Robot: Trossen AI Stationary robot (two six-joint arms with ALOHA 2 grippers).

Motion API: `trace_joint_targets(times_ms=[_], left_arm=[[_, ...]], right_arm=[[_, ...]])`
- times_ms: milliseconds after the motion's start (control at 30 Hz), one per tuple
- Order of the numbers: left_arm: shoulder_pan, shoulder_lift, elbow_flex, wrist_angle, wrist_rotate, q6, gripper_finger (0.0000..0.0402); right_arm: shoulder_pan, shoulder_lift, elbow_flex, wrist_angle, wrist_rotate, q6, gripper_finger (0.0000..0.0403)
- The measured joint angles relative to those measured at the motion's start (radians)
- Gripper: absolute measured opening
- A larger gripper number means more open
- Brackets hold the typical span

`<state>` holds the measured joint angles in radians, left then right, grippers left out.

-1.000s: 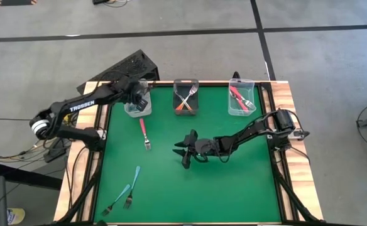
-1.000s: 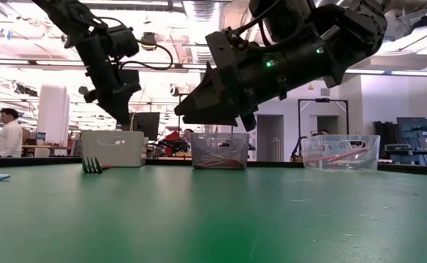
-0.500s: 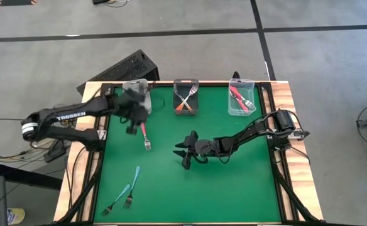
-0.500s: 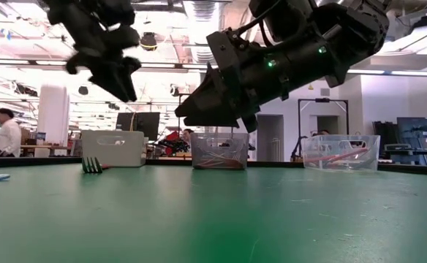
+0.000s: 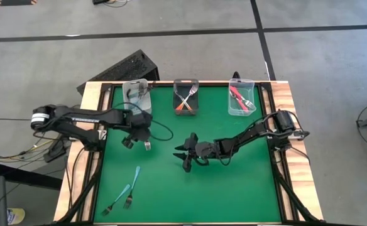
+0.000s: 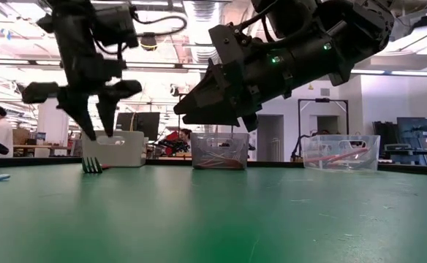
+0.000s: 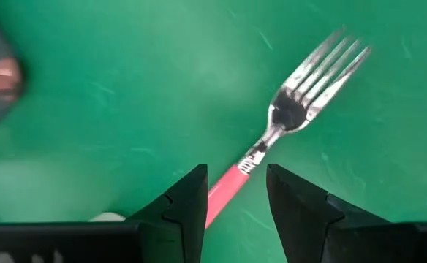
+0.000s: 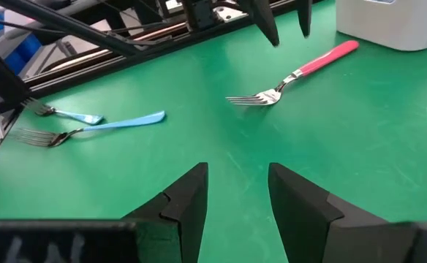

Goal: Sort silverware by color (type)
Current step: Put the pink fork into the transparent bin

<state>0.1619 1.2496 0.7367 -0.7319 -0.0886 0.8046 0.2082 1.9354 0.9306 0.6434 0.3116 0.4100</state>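
Above the pink fork [image 7: 286,120] lying flat on my table [image 5: 234,182], left gripper [image 7: 235,191] hovers, jaws open astride its handle. My right gripper [image 5: 182,155] waits mid-table, jaws open too.

A small fork with silver tines and a pink-red plastic handle [image 7: 232,188] lies flat on the table toward the left edge. Two light-blue-handled forks [image 5: 125,190] lie near the front-left corner (side by side). More forks [image 5: 185,99] sit in bins along the back edge.
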Motion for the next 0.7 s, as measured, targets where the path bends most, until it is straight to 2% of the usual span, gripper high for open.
trace_joint_targets(times_ms=[133, 400, 567, 700], left_arm=[[0.0, 0.089, 0.0, 0.018, -0.017, 0.049, 0.0128], [0.001, 0.263, 0.001, 0.041, -0.122, 0.131, 0.0128], [0.0, 0.328, 0.009, 0.04, -0.138, 0.183, 0.0128], [0.0, 0.339, 0.01, 0.043, -0.134, 0.161, 0.0119]], right_arm=[[0.0, 0.0, 0.0, -0.01, -0.002, -0.002, 0.0171], [-0.001, 0.0, 0.0, -0.04, -0.002, -0.002, 0.0171], [-0.001, 0.0, 0.0, -0.063, -0.003, -0.002, 0.0171], [0.0, 0.0, 0.0, -0.062, -0.003, 0.001, 0.0171]])
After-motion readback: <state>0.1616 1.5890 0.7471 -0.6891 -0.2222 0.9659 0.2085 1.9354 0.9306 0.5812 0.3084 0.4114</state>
